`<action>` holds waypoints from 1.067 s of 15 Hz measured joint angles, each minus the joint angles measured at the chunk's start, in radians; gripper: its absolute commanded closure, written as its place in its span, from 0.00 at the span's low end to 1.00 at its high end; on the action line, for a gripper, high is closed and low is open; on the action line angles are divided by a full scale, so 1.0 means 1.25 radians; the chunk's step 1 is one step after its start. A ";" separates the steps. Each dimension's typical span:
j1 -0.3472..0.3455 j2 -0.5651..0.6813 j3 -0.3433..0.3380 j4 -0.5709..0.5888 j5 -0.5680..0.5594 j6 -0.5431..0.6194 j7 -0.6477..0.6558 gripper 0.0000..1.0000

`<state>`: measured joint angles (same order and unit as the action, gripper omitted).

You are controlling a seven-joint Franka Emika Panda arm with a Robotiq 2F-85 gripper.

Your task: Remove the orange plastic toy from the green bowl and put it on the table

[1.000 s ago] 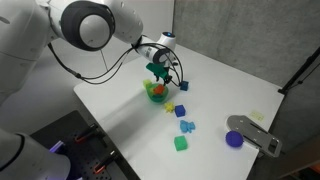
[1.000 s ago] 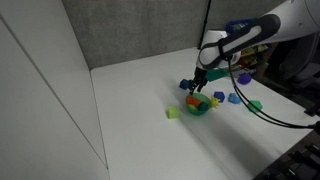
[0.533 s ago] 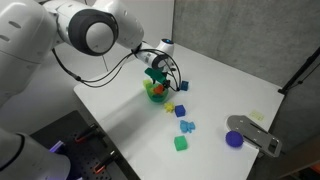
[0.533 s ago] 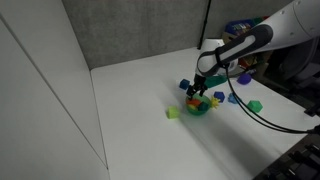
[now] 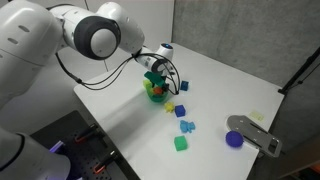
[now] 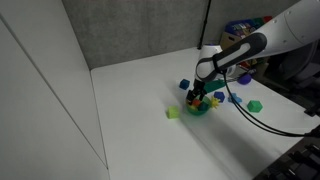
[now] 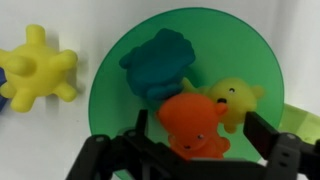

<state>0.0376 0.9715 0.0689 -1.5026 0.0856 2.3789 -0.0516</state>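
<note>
Grasp step; end effector (image 7: 196,138) released, jaws spread left and right of the orange plastic toy (image 7: 195,122), not clamped; toy sits in the green bowl (image 7: 108,85) beside a teal toy (image 7: 160,62) and a yellow toy (image 7: 235,100); next, probably: clench, lift clear, set on bare tabletop (image 5: 230,90).

Orange plastic toy (image 7: 195,125): small, glossy, rounded animal-like figure with two stubby ears. It lies inside the green bowl (image 7: 108,95), on the lower part of the bowl floor in the wrist view. The bowl is round, bright green and upright, and rests on the flat white table (image 5: 235,85).
</note>
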 measured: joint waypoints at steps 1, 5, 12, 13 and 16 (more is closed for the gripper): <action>0.000 0.002 0.000 0.002 0.000 0.000 0.000 0.43; 0.002 0.002 -0.006 0.016 0.000 0.000 0.000 0.73; 0.002 -0.001 -0.002 0.028 0.000 -0.001 0.001 0.82; 0.002 -0.004 0.000 0.029 0.000 -0.001 0.001 0.82; 0.002 -0.023 0.005 0.030 0.000 -0.002 0.001 0.82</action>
<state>0.0395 0.9422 0.0753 -1.4655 0.0861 2.3761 -0.0507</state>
